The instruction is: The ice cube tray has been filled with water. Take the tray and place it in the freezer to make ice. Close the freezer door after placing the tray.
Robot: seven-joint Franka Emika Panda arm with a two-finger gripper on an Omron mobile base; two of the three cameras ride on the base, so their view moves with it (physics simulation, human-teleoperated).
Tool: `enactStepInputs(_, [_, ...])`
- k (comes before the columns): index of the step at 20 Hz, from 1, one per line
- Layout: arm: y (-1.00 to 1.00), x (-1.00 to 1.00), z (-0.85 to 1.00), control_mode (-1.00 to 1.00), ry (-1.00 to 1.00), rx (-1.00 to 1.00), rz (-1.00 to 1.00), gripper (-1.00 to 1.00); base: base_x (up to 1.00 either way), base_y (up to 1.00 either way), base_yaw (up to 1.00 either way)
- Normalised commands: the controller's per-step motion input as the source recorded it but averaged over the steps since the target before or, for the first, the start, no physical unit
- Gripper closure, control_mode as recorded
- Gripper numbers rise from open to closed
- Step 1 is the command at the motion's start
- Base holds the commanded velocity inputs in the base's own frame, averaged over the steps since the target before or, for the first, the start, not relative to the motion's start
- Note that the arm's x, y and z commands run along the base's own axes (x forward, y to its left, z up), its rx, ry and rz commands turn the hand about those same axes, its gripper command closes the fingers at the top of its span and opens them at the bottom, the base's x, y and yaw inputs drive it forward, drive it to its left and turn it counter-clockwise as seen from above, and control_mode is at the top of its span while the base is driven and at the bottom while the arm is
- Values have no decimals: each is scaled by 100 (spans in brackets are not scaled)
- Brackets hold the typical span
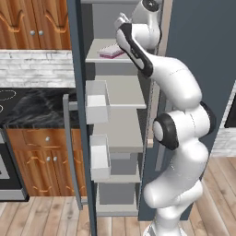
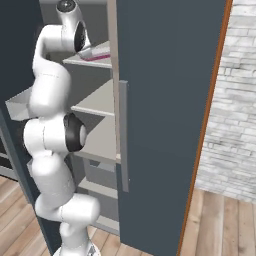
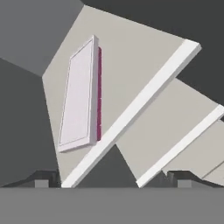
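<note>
Thin pale pinkish-white ice cube tray [image 3: 78, 94] lies flat on upper grey freezer [image 1: 117, 94] shelf, upper centre of frame. Two-finger gripper [image 3: 113, 177] spread wide, empty — placing looks done. Next: withdraw, swing the narrow dark blue-grey freezer door [image 1: 79, 115] shut.

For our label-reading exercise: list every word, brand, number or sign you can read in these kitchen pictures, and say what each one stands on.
None can be read. The ice cube tray, the freezer shelves, the freezer door and the wooden cabinets carry no writing, numbers or signs.
</note>
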Motion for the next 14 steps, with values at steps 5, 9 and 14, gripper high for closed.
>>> enactStepInputs(5, [-4, -100, -100, -100, -37, -6, -2, -100, 0, 0, 0])
enactStepInputs(9, [-14, -100, -56, -100, -30, 0, -2, -100, 0, 0, 0])
enactStepInputs(14, [-25, -100, 8, -100, -11, 0, -3, -100, 0, 0, 0])
